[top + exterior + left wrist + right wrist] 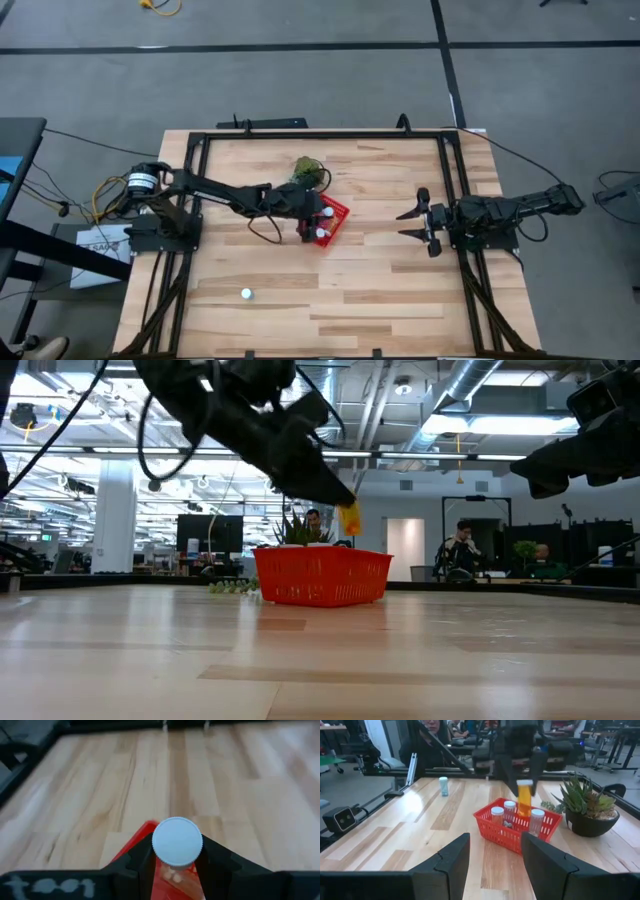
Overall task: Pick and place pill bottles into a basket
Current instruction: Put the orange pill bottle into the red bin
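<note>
The red mesh basket [512, 831] stands on the table near its middle and also shows in the high view [335, 215]. Three white-capped pill bottles [509, 810] stand in it. My left gripper [524, 784] is over the basket, shut on an amber pill bottle [524, 800] with a white cap [177, 841]. One more bottle [246, 294] stands upright on the table toward the near left and shows in the right wrist view too [443, 786]. My right gripper [418, 225] is open and empty, right of the basket. My left gripper pinches the amber bottle between its two fingers [212, 857] at its upper part, by the white cap. The fingers come in at a slant, nearer sideways than straight down. The bottle [349, 518] hangs about upright below them, lifted clear above the basket's rim.
A green spiky plant in a dark pot [588, 812] stands just beyond the basket's far side; it shows in the high view [310, 172]. A black frame [455, 190] runs round the table's edges. Bare wood lies between the basket and my right gripper. People sit in the room behind.
</note>
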You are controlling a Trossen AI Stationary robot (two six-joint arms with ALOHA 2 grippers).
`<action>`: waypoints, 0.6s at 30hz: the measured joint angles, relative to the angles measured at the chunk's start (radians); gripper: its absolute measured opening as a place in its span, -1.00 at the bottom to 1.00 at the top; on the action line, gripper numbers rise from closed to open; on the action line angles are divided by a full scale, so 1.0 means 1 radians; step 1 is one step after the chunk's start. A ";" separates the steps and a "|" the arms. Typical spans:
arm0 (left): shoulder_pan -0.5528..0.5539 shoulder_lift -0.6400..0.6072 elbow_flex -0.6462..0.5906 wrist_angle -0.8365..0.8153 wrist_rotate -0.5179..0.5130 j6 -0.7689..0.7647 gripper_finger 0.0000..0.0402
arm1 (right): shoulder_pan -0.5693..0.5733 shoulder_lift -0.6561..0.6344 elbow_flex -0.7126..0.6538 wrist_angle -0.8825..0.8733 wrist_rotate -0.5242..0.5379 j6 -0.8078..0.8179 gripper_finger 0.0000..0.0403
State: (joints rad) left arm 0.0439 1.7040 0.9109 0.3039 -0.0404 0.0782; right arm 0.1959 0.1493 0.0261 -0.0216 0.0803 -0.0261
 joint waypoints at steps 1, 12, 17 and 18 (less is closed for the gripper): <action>0.003 0.014 0.006 -0.004 -0.001 -0.001 -0.44 | 0.000 0.000 0.000 0.000 0.000 0.000 -0.16; 0.019 0.125 0.187 -0.223 -0.023 0.042 -0.44 | 0.000 0.008 0.000 -0.001 -0.001 0.000 -0.16; 0.023 0.133 0.205 -0.280 -0.041 0.043 -0.44 | 0.000 0.008 0.000 -0.001 -0.001 0.000 -0.16; 0.022 0.132 0.206 -0.279 -0.039 0.043 -0.44 | 0.000 0.008 0.000 -0.001 -0.001 0.000 -0.16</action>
State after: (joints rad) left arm 0.0662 1.8362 1.1173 0.0244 -0.0790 0.1215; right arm 0.1960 0.1570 0.0261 -0.0223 0.0792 -0.0261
